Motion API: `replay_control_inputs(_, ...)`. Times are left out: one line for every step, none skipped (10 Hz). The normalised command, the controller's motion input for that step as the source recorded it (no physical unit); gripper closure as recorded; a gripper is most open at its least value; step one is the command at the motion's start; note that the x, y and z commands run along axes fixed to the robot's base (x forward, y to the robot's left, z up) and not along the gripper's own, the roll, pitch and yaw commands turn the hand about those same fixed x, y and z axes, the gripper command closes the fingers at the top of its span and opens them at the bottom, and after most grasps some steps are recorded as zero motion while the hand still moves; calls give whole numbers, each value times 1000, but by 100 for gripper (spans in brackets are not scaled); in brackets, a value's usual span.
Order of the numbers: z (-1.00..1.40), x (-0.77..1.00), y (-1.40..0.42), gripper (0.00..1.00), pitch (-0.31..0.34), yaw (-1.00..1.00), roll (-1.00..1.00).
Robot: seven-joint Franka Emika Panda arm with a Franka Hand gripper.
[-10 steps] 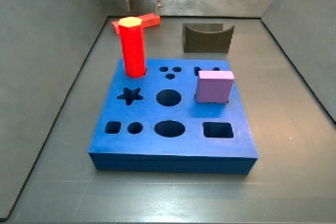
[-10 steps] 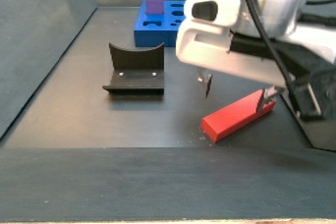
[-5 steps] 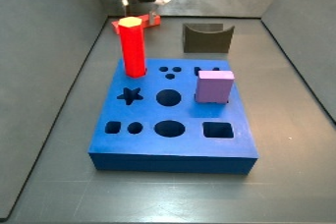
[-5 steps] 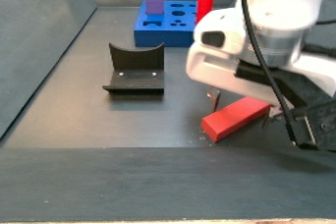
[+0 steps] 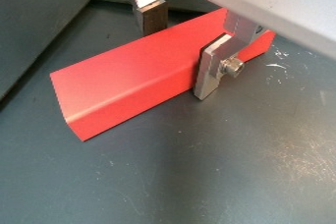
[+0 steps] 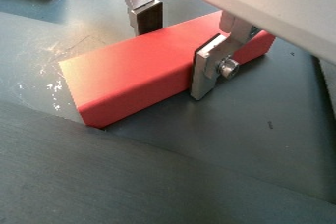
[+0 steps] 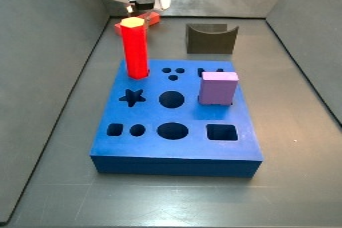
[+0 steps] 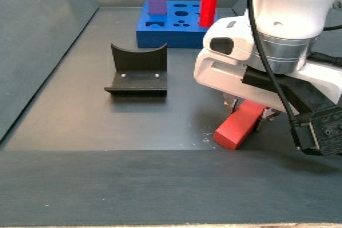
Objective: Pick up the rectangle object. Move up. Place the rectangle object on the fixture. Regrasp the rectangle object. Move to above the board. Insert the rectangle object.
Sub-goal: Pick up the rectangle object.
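Fingers (image 5: pixel 217 66) are 2 flat silver plates with dark pads, spread on either side of the rectangle object (image 5: pixel 138 71); in both wrist views the near plate lies against the bar's side face, the far one (image 6: pixel 141 10) stands at its opposite edge. Whether the pads actually press the bar cannot be told. The gripper (image 5: pixel 184 39) is low over the dark floor (image 5: pixel 197 169), straddling the bar across its width (image 6: pixel 178 41).

The rectangle object lies flat on the floor, long axis on the ground, salmon-red, square-ended (image 6: pixel 132 71). In a side view it shows beneath the white arm housing (image 8: pixel 241 127).

The fixture (image 8: pixel 136 69) stands well apart from the bar on the floor. The board (image 7: pixel 177 112) lies beyond it, carrying a red pillar (image 7: pixel 134 47) and a lilac cube (image 7: pixel 219 87).
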Motion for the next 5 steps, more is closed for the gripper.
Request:
replay_control_inputs(0, 0, 0, 100, 0, 0, 0)
replay_control_inputs(0, 0, 0, 100, 0, 0, 0)
replay_control_inputs(0, 0, 0, 100, 0, 0, 0)
replay_control_inputs(0, 0, 0, 100, 0, 0, 0)
replay_control_inputs(0, 0, 0, 100, 0, 0, 0)
